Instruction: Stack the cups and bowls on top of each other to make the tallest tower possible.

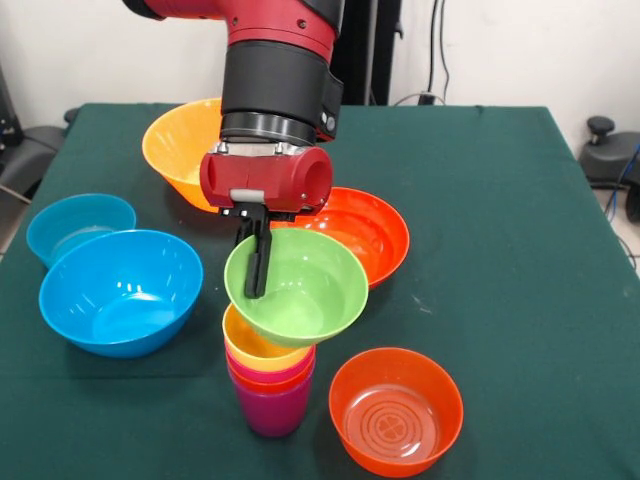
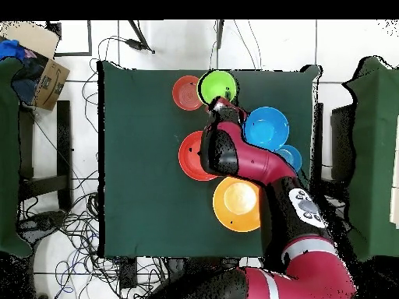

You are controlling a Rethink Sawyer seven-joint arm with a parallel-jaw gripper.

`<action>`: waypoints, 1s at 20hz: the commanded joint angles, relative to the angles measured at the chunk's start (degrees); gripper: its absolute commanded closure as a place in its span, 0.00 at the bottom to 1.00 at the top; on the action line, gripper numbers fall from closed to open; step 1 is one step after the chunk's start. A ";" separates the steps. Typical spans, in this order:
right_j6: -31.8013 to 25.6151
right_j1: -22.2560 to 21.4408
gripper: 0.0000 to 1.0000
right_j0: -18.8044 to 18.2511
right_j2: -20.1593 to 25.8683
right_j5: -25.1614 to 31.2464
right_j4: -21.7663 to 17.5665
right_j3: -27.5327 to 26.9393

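Observation:
My gripper (image 1: 257, 262) is shut on the far left rim of the small green bowl (image 1: 300, 285), with one finger inside the bowl. It holds the bowl tilted, directly over the tower (image 1: 270, 385) of cups: a purple base cup (image 1: 272, 412), then crimson and orange rims, and a yellow cup (image 1: 252, 345) on top. The bowl's underside is at the yellow rim; I cannot tell whether they touch. In the overhead view the green bowl (image 2: 218, 86) hides the tower, and the gripper (image 2: 221, 103) sits at the bowl's edge.
The small translucent orange bowl (image 1: 395, 410) stands right of the tower. The wide red-orange bowl (image 1: 372, 232) is behind the green one. The large blue bowl (image 1: 120, 290) and small blue bowl (image 1: 78, 225) are on the left, and the large orange-yellow bowl (image 1: 178, 148) is behind the arm.

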 commanded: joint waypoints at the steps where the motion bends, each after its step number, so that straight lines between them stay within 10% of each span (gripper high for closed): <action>1: 10.16 -1.01 1.00 0.05 4.15 -0.31 -1.42 3.38; 20: 8.53 -0.50 1.00 -1.28 3.45 -1.71 -3.92 3.21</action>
